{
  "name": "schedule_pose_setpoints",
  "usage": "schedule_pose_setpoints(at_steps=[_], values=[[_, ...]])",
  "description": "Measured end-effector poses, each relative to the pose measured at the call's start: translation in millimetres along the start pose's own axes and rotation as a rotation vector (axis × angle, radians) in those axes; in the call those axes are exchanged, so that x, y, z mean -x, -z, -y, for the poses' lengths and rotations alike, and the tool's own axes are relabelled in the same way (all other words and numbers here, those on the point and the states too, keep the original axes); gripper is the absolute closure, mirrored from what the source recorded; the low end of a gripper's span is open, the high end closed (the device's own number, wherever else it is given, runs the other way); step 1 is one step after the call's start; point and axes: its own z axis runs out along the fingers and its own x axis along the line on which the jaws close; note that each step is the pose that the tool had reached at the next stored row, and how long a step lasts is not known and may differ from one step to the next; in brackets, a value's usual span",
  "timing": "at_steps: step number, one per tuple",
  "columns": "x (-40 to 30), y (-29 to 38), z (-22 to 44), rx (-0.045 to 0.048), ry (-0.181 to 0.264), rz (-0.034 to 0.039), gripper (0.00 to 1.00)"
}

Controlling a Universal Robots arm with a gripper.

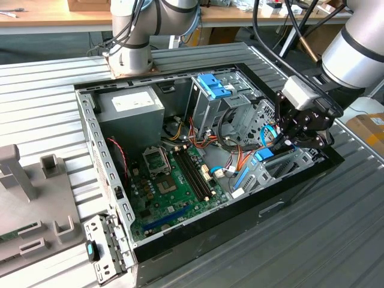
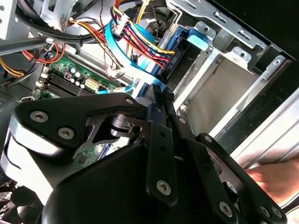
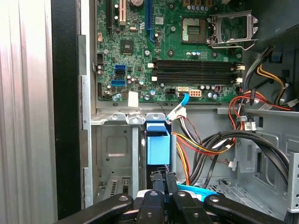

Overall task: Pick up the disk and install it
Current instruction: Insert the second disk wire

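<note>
gripper (image 1: 287, 143) closed on the disk (image 3: 158, 145) | edge-on over the case (image 1: 180, 231) bay, beside the cables (image 3: 205, 144) | risk: rail snags cables, disk jams crooked

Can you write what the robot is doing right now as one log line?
gripper: shut on the disk | place: at the drive bay | disk: held on edge

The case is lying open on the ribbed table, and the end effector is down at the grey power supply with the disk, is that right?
Not quite. The case lies open on the ribbed table, but the end effector is down with the disk at the drive bay, at the exterior view's right end of the case, well away from the grey power supply. The exterior view shows this.
</note>
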Motion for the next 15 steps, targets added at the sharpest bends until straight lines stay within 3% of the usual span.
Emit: schedule_pose_setpoints(at_steps=[12, 15], values=[[-1.8, 1.1, 0.1, 0.0, 0.0, -0.0016, 0.85], [-2.9, -2.4, -0.1, 0.0, 0.0, -0.002, 0.85]])
